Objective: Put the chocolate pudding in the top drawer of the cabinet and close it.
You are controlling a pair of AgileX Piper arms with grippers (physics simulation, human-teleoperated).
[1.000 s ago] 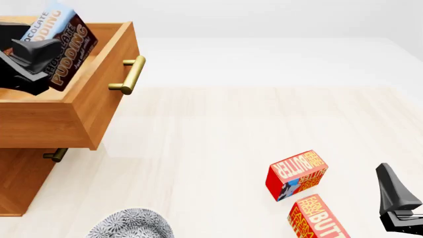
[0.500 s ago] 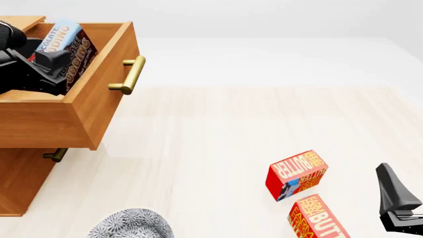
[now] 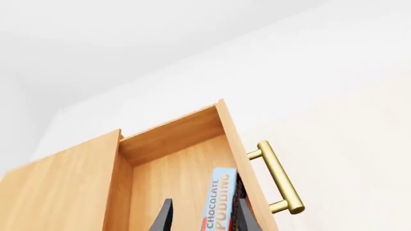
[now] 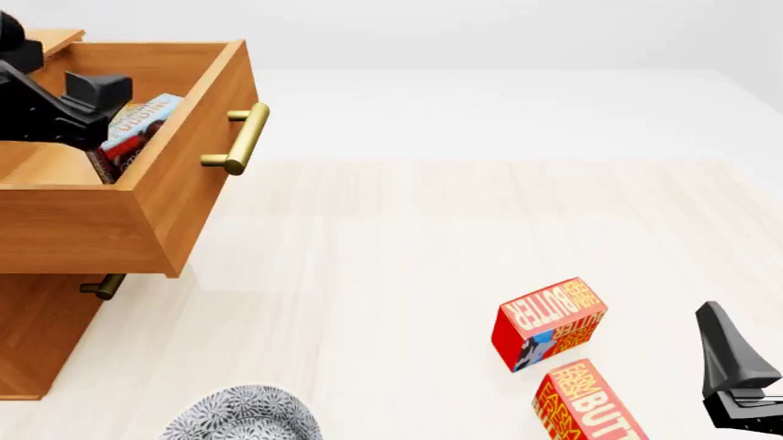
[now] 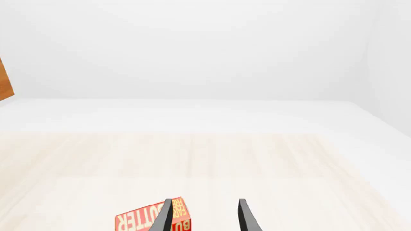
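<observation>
The chocolate pudding lies tilted inside the top drawer, which is pulled out from the cabinet. The box leans toward the drawer's front panel, behind the brass handle. My left gripper hangs over the drawer just behind the box. In the left wrist view the chocolate pudding stands edge-on between the spread fingers, close to one and clear of the other. Beyond it are the top drawer and its handle. My right gripper rests open at the near right, with nothing between its fingers.
Two red butter boxes lie at the near right, one of them, a butter box, just ahead of the right gripper. A patterned grey dish sits at the near edge. The lower drawer's handle shows under the open drawer.
The left gripper carried the pudding down into the drawer, then spread its fingers. The box now leans free at the drawer's front. The right arm has not moved.
</observation>
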